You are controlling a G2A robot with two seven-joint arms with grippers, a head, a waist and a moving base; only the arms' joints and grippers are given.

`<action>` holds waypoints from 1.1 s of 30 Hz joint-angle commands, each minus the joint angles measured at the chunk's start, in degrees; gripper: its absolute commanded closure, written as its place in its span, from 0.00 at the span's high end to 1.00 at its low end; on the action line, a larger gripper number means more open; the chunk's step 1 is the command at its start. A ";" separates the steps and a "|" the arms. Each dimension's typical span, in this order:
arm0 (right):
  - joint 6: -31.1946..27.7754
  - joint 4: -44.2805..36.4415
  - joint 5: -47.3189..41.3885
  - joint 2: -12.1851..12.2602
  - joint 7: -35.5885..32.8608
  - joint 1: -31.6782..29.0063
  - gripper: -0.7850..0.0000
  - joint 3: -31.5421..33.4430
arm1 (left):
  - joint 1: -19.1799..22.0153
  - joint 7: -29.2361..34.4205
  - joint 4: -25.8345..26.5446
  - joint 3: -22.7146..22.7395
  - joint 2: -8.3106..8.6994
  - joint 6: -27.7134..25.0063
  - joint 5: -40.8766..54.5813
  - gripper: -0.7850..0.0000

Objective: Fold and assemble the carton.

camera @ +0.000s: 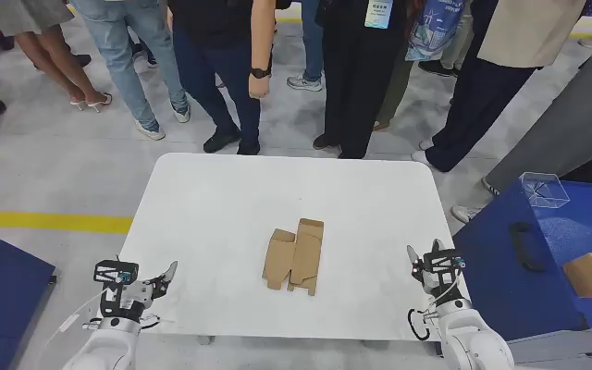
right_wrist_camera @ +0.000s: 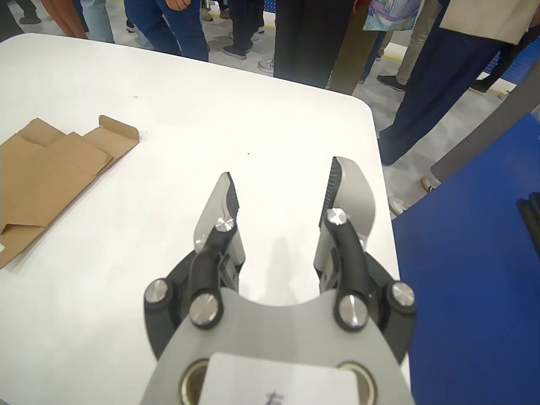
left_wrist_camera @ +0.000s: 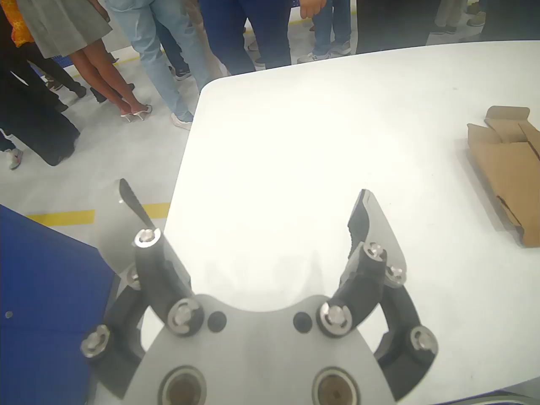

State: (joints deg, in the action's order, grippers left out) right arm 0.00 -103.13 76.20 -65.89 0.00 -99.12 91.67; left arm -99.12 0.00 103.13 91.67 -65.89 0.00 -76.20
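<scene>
A flattened brown cardboard carton (camera: 294, 256) lies mid white tabletop (camera: 213, 213). The left tool (left_wrist_camera: 244, 189), eight o'clock, and right tool (right_wrist_camera: 282, 168), four o'clock, gape empty.

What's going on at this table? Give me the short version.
Nothing is being handled yet. The carton lies collapsed flat near the middle of the white table. The left gripper is open by the table's near left corner. The right gripper is open at the near right edge. Both are well apart from the carton and hold nothing. Folding has not begun.
</scene>
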 commanded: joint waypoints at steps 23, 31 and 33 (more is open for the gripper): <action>0.00 0.00 0.00 0.00 0.00 0.00 1.00 0.00 | 14.82 45.77 7.63 -3.81 -1.28 6.56 44.22 1.00; 0.00 0.00 0.00 0.00 0.00 0.00 1.00 0.00 | 35.12 65.23 -8.86 -15.63 -2.59 9.60 61.98 1.00; 0.00 0.00 0.00 0.00 0.00 0.00 1.00 0.00 | 38.92 64.98 -13.15 -18.34 -3.06 9.37 62.80 1.00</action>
State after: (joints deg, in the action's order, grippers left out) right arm 0.00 -103.13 76.20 -65.89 0.00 -99.12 91.67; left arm -62.38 65.24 92.50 74.91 -68.75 9.63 -13.45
